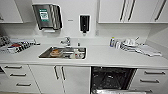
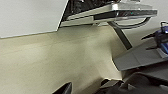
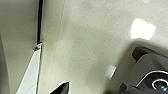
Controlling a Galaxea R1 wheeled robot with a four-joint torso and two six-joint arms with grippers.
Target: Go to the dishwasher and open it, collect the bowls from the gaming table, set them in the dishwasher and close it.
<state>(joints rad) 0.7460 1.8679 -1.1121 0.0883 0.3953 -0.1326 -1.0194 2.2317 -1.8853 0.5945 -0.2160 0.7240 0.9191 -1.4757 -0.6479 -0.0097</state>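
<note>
Lowest and nearest in the head view, the built-in dishwasher (image 1: 111, 79) with its dark racked interior stands open under the white countertop (image 1: 105, 57), its steel door (image 1: 120, 91) folded down at the frame's lower edge. From the left wrist view that brushed steel door (image 2: 112, 11) hangs level above the pale floor (image 2: 62, 62). I judge the hinged door stiff and fairly heavy, its smooth front slippery, so the top edge is the sensible place to push or lift it. Whether either pincer is released or clenched I cannot tell. White cabinet doors with bar handles (image 1: 60, 75) flank the opening. Farther back sit a steel sink (image 1: 63, 53) holding dishes, a chrome tap (image 1: 66, 41), and a wall-mounted paper towel dispenser (image 1: 47, 16).
</note>
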